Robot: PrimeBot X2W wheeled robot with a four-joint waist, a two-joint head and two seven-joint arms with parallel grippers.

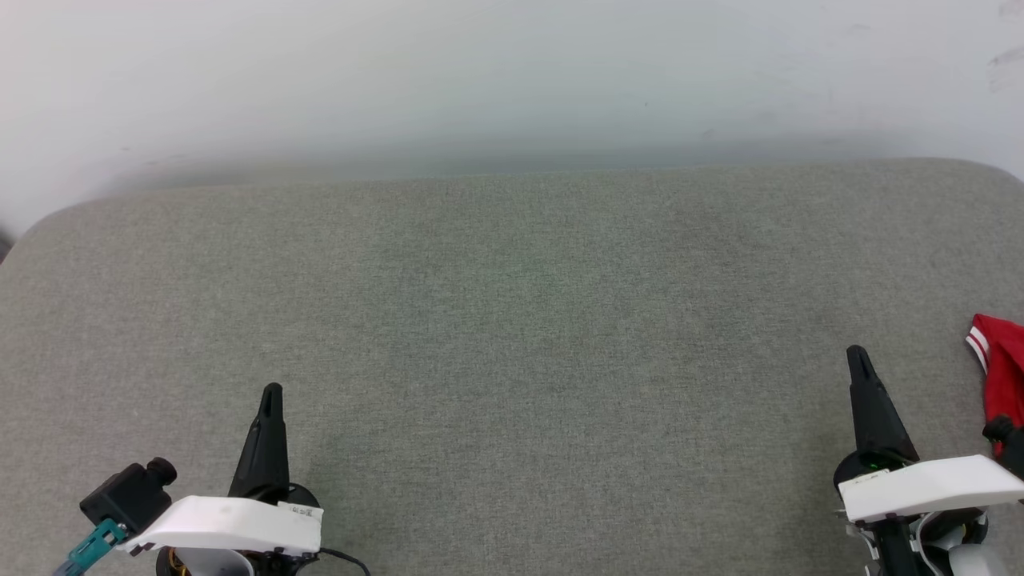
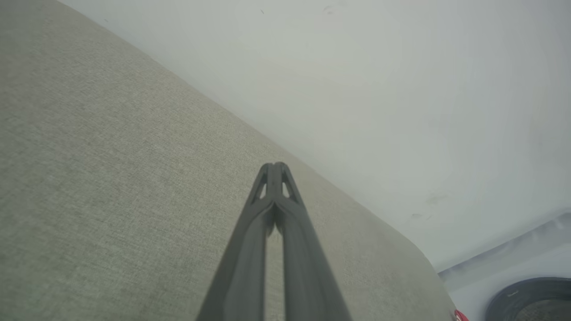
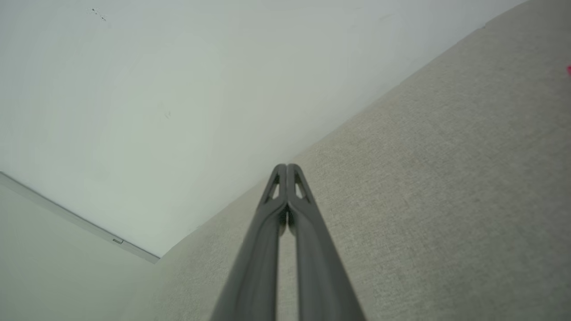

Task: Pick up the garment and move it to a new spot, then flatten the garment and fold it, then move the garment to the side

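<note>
A small part of the red garment (image 1: 1004,372) with red-and-white striped trim shows at the far right edge of the head view, lying on the grey fabric surface (image 1: 512,336); most of it is cut off by the frame. My right gripper (image 1: 858,356) is shut and empty, a little left of the garment and apart from it. My left gripper (image 1: 272,394) is shut and empty at the lower left, far from the garment. In the wrist views both the left gripper (image 2: 275,166) and the right gripper (image 3: 286,166) show their tips pressed together above the fabric.
The grey surface ends at a pale wall (image 1: 512,80) along its far edge, with rounded corners at both far sides. A dark round object (image 2: 531,298) sits on the floor beyond the surface's corner in the left wrist view.
</note>
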